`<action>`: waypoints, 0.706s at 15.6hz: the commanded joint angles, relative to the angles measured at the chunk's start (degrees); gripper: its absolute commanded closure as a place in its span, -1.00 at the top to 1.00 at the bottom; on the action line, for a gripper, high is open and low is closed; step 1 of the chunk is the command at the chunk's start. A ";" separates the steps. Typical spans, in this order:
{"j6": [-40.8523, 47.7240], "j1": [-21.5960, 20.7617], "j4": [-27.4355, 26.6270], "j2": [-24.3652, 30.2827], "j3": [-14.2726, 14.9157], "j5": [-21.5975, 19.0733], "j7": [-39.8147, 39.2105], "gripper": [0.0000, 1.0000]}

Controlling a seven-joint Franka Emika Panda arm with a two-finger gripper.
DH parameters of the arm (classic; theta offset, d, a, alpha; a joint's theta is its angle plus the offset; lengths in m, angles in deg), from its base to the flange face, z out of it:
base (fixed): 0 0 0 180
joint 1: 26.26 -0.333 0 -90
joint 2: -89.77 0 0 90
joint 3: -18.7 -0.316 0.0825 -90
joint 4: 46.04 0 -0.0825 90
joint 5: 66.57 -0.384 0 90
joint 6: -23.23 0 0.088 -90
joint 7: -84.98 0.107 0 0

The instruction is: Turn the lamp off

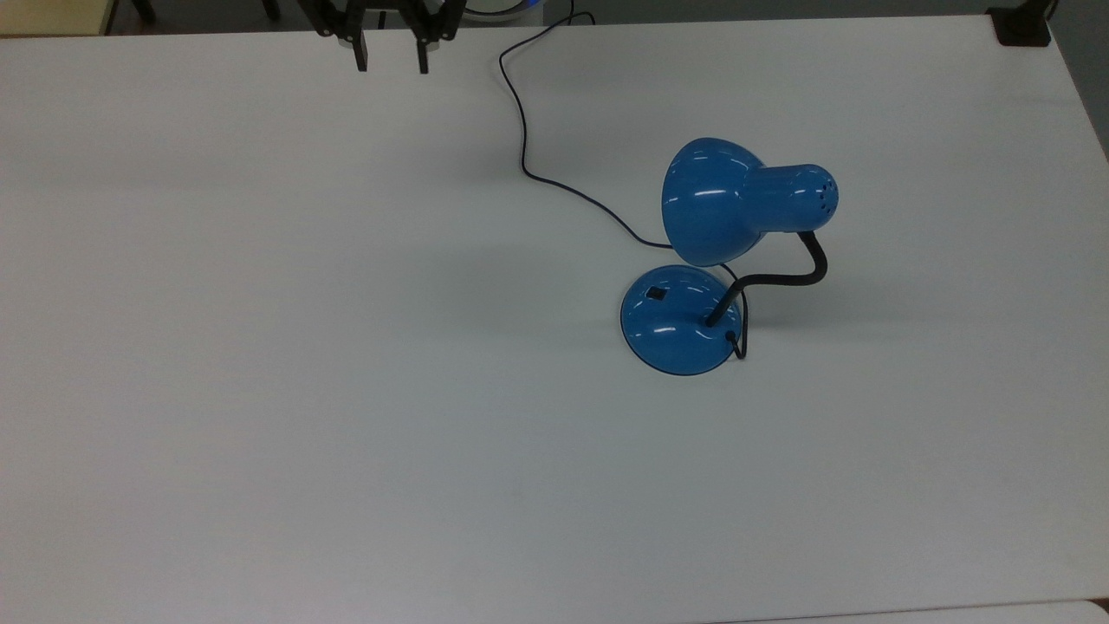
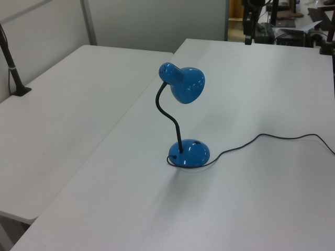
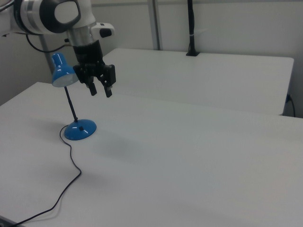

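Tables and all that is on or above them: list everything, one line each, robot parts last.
lamp: one, glossy blue with a black bendy neck, standing toward the top view's right.
switch: one, black, on the lamp's domed base.
cord: one, thin and dark, running from the base across the table to its far edge in the top view.
tables: two, white, side by side.
black post: one, upright at the far table's back edge in the right view.
gripper: one, black, fingers open, high above the table, away from the lamp.

white tables (image 2: 68,104), grey partition wall (image 2: 157,23)
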 commanded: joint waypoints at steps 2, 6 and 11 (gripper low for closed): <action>2.93 -5.82 1.18 1.20 4.86 1.03 1.50 1.00; 3.63 -5.92 1.09 1.47 5.04 1.11 1.76 1.00; 3.81 -5.21 1.27 1.47 4.95 0.94 1.94 1.00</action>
